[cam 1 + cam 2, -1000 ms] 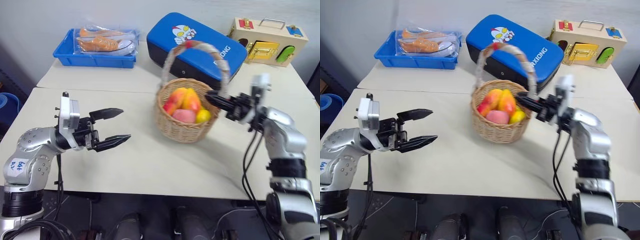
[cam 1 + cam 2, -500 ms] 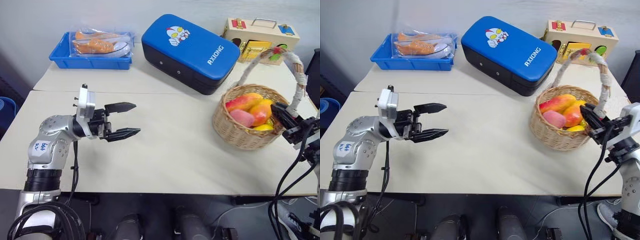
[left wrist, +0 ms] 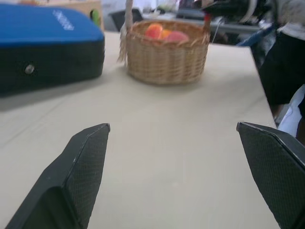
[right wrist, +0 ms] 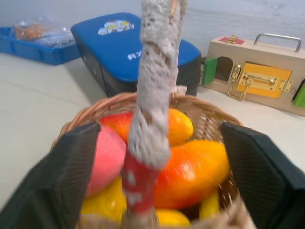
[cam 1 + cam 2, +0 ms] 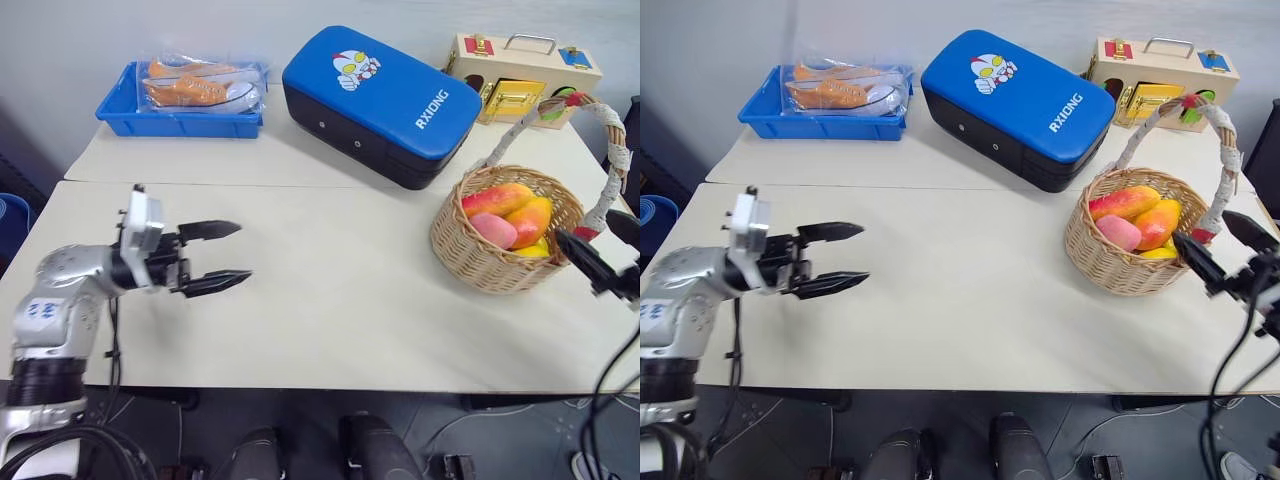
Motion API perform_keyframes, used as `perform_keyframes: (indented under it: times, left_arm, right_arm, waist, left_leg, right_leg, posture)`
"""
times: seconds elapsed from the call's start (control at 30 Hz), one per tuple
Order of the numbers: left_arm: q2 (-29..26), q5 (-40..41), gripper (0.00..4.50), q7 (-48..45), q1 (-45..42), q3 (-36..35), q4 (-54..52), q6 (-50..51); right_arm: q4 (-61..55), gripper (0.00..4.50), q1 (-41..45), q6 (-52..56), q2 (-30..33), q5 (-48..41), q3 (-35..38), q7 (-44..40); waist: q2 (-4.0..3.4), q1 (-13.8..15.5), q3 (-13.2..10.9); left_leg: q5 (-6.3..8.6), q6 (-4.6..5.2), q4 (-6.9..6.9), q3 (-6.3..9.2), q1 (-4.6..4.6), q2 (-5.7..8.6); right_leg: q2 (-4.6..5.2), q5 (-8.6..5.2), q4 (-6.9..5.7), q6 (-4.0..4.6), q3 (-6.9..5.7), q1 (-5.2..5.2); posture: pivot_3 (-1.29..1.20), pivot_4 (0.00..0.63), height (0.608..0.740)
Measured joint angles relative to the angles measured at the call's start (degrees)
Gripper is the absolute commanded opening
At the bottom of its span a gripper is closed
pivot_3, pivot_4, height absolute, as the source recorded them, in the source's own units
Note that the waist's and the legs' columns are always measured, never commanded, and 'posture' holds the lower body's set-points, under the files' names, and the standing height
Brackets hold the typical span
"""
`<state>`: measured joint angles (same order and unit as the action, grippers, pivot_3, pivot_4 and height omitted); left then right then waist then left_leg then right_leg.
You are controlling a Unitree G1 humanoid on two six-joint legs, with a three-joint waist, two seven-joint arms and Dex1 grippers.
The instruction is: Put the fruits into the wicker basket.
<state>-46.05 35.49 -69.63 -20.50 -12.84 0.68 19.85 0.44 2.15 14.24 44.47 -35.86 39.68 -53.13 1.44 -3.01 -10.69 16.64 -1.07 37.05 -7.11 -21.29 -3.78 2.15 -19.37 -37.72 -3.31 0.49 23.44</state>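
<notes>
Wicker basket (image 5: 503, 245) is holding the fruits (image 5: 508, 214). Right end effector (image 5: 1222, 244) is gaping apart beside its handle; left end effector (image 5: 222, 256) is gaping apart, well away.

Your head cams look down over the table (image 5: 330, 300); the left wrist cam sits low, facing the far-off basket (image 3: 166, 56), and the right one's right up against it.

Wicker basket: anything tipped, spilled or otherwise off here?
Nothing stands out. The wicker basket sits upright on the table near its right edge, fruits piled inside, none spilled. The right hand is open beside its handle, not gripping.
</notes>
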Motion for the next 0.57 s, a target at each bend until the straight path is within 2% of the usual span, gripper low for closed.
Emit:
perform_keyframes:
  times: [0.2, 0.3, 0.43, 0.57]
  left_arm:
    - [-4.5, -2.6, 4.50, -1.8, 10.7, -4.1, -0.1, -3.3]
    - [-4.6, -3.8, 4.50, -1.3, 15.3, -5.3, -0.4, -4.3]
    - [-3.3, -5.3, 4.50, 1.2, 18.2, -5.8, -2.9, -6.5]
    - [-1.3, -7.8, 4.50, 5.3, 18.9, -6.8, -4.2, -9.9]
  right_arm:
    - [-6.1, 4.45, -14.6, -4.3, 2.2, 1.2, 1.3, -11.9]
    - [-9.9, 4.45, -17.3, -7.1, 1.7, 1.7, -3.5, -17.4]
    - [-12.2, 4.45, -10.0, -10.6, -3.2, 4.0, -16.9, -18.5]
    - [-4.8, 4.45, 4.0, -15.5, -7.6, 8.3, -27.3, -19.1]
  waist:
    - [0.00, -0.1, 0.0]
    - [0.11, -0.4, 0.0]
    - [0.26, -0.4, 0.0]
    - [0.23, -0.2, 0.0]
  left_leg:
    - [0.21, 0.33, -0.09, -0.01, 0.07, 0.02]
    - [0.25, 0.38, -0.06, -0.01, 0.12, 0.01]
    - [0.25, 0.38, -0.03, 0.03, 0.10, 0.03]
    - [0.25, 0.40, 0.00, 0.02, 0.05, 0.05]
  right_leg:
    - [0.06, -0.02, 0.09, 0.03, -0.01, -0.08]
    - [0.08, -0.01, 0.08, 0.03, -0.01, -0.12]
    - [0.17, 0.03, 0.04, 0.11, -0.07, -0.12]
    - [0.18, 0.03, 0.02, 0.11, -0.09, -0.06]
  posture:
    - [0.00, 0.150, 0.740]
    - [0.00, 0.150, 0.740]
    - [0.00, 0.150, 0.740]
    - [0.00, 0.150, 0.740]
